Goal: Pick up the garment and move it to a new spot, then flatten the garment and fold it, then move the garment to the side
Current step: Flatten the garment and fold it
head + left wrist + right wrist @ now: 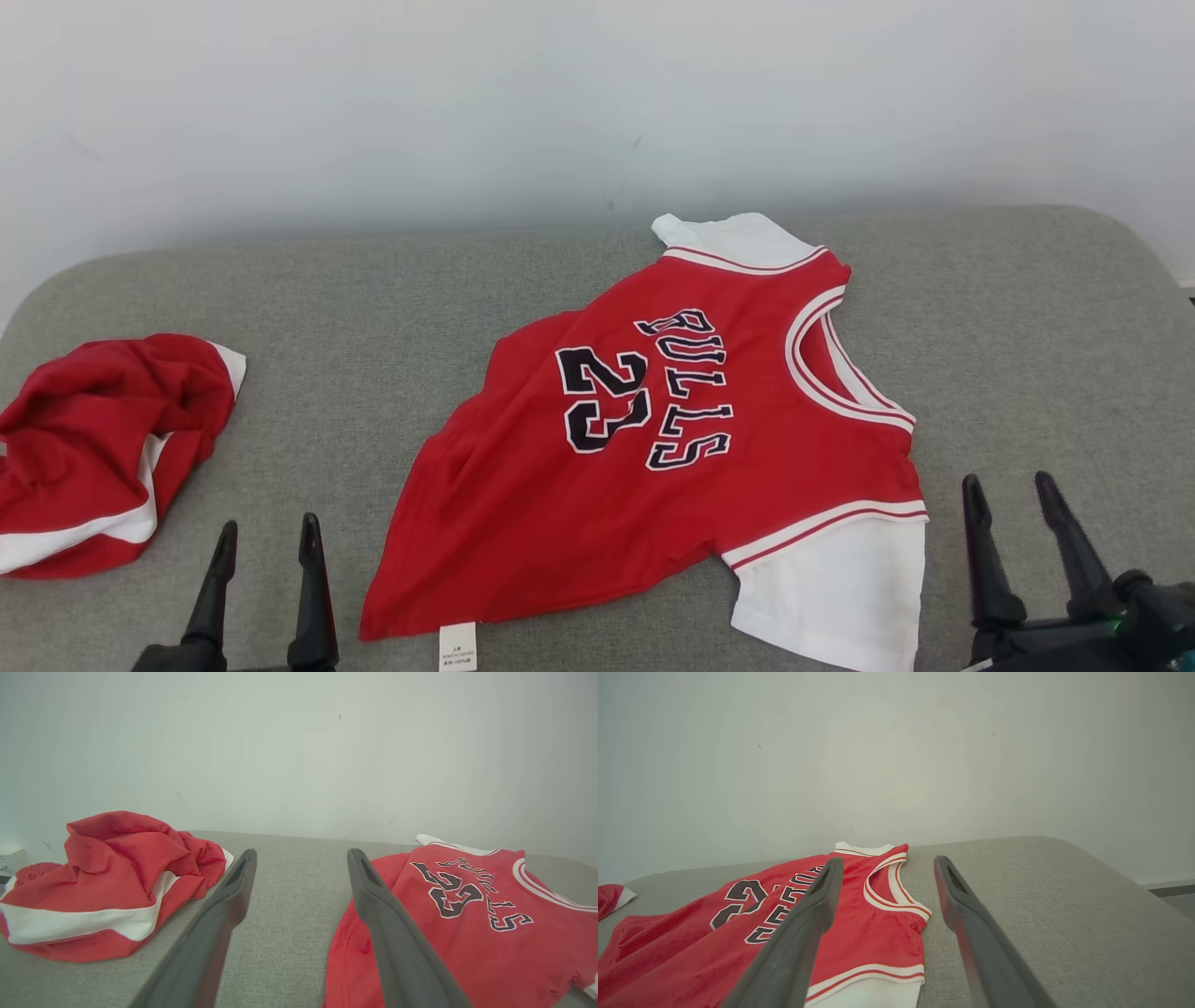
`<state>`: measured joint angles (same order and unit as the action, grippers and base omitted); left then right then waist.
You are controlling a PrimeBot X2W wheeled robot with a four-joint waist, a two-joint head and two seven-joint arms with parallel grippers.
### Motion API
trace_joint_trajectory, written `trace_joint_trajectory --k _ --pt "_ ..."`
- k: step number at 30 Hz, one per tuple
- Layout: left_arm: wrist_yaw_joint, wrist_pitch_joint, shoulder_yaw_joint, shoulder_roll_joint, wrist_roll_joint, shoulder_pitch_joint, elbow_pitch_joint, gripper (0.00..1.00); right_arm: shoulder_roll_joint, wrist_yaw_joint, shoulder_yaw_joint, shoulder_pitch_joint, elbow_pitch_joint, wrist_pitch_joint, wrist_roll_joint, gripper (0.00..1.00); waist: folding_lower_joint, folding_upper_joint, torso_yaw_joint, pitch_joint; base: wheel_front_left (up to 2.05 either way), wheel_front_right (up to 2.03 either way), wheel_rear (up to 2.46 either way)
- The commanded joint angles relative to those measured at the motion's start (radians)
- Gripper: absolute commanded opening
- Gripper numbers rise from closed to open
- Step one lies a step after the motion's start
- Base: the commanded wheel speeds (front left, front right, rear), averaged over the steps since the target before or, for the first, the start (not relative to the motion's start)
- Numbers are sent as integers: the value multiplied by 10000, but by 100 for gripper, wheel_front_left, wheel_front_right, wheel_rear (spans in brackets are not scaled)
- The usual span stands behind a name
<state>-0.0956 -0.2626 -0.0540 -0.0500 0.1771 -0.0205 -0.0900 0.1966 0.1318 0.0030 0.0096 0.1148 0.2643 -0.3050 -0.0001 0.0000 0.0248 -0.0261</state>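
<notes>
A red garment, a jersey with white sleeves and dark "BULLS 23" lettering, lies spread out on the grey cushioned surface, slightly skewed, collar to the right, hem and label toward the lower left. My left gripper stands open near the front edge, left of the hem and apart from it. In the left wrist view the gripper has bare cushion between its fingers and the jersey lies to its right. My right gripper is open just right of the near white sleeve. The right wrist view has it open beside the collar of the jersey.
A crumpled red-and-white garment lies bunched at the cushion's left end. A pale wall rises right behind the cushion. The cushion's rounded right corner drops off to the floor.
</notes>
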Motion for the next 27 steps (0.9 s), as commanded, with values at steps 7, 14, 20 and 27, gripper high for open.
trace_joint_trajectory --k 7,14,20,27 --pt "64 -32 -117 -26 -562 -371 -259 100 -398 -24 308 594 -63 -3 182 100 1 0 -118 153 0 0 0" --pt "37 -32 -239 -21 -666 -644 -318 100 -519 -24 302 757 -113 -3 366 100 1 0 -188 299 0 0 0" --pt "12 -32 -288 -64 -646 -695 -389 100 -516 -24 313 779 -13 -48 358 100 1 0 -294 362 0 0 0" --pt "-176 -32 -102 -225 -371 -741 -239 100 -515 -24 371 785 45 -91 363 100 1 0 -358 370 0 0 0"
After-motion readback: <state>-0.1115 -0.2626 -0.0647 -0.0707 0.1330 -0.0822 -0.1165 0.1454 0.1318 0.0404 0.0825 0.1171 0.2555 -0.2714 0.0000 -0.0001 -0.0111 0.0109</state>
